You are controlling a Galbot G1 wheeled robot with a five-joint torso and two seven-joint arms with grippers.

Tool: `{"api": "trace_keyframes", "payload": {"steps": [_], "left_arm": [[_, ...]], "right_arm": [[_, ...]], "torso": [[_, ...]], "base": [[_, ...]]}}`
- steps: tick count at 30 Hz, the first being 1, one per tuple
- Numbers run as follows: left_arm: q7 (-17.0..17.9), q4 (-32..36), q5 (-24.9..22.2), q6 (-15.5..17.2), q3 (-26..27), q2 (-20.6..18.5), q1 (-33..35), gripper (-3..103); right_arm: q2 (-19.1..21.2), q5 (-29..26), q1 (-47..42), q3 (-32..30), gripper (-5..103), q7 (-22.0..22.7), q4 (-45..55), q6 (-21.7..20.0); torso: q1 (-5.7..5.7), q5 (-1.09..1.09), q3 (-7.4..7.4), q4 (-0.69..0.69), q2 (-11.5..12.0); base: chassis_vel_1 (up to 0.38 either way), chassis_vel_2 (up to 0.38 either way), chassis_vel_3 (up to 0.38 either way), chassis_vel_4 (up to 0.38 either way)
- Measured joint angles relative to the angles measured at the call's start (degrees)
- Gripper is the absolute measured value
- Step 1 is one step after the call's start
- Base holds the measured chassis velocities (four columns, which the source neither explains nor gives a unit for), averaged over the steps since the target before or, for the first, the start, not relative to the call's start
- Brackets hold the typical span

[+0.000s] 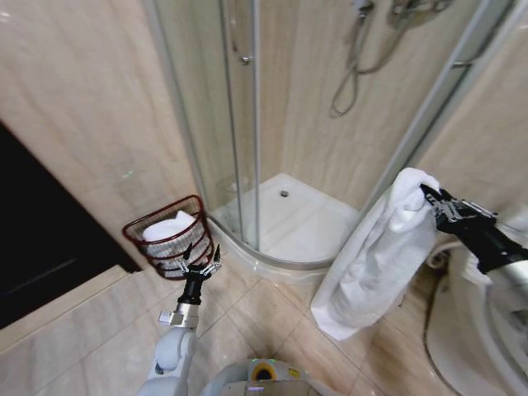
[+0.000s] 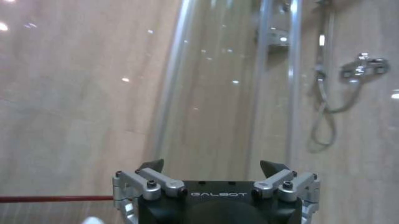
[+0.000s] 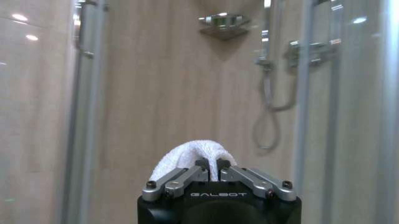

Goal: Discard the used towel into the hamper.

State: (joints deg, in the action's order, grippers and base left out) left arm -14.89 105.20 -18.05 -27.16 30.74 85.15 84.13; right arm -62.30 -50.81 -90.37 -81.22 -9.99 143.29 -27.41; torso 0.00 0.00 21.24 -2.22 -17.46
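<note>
The hamper (image 1: pixel 169 237) stands on the floor left of the shower (image 1: pixel 285 210), a towel (image 1: pixel 169 224) inside; right of the shower, another towel (image 1: pixel 375 256) hangs from the right gripper (image 1: pixel 429 196).

**Hidden and cut-off parts at this moment**

In the head view, the right gripper (image 1: pixel 427 195) covers the pinched fold of the towel (image 1: pixel 371 264), and its arm runs off the right edge. The hamper (image 1: pixel 169 235) hides most of the white cloth inside it; you cannot tell what that cloth is. In the left wrist view, only a thin red rim line (image 2: pixel 56 199) of the hamper shows, cut by the left edge. In the right wrist view, the towel's hanging length is hidden behind the gripper body.
</note>
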Motion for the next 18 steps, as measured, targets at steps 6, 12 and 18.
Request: {"api": "trace_keyframes", "payload": {"steps": [6, 12, 18], "left_arm": [[-0.1, 0.0, 0.3, 0.0, 0.0, 0.4, 0.0, 100], [-0.1, -0.3, 1.3, 0.0, 0.0, 1.0, 0.0, 100], [-0.1, -0.4, 2.3, -0.1, -0.1, 1.3, 0.0, 100]], "right_arm": [[-0.2, 0.4, 0.5, 0.6, 5, -1.2, 0.0, 0.1], [-0.1, 0.6, 1.0, 0.1, 5, -4.5, 0.0, 0.6], [-0.2, -0.2, 1.0, 0.2, 5, -6.7, 0.0, 1.8]], "torso": [[0.0, 0.0, 0.02, 0.0, 0.0], [0.0, -0.01, 0.03, 0.0, 0.0], [0.0, 0.0, 0.04, 0.0, 0.0]], "base": [[0.134, 0.128, 0.123, 0.125], [0.122, 0.115, 0.137, 0.124], [0.129, 0.113, 0.125, 0.125]]}}
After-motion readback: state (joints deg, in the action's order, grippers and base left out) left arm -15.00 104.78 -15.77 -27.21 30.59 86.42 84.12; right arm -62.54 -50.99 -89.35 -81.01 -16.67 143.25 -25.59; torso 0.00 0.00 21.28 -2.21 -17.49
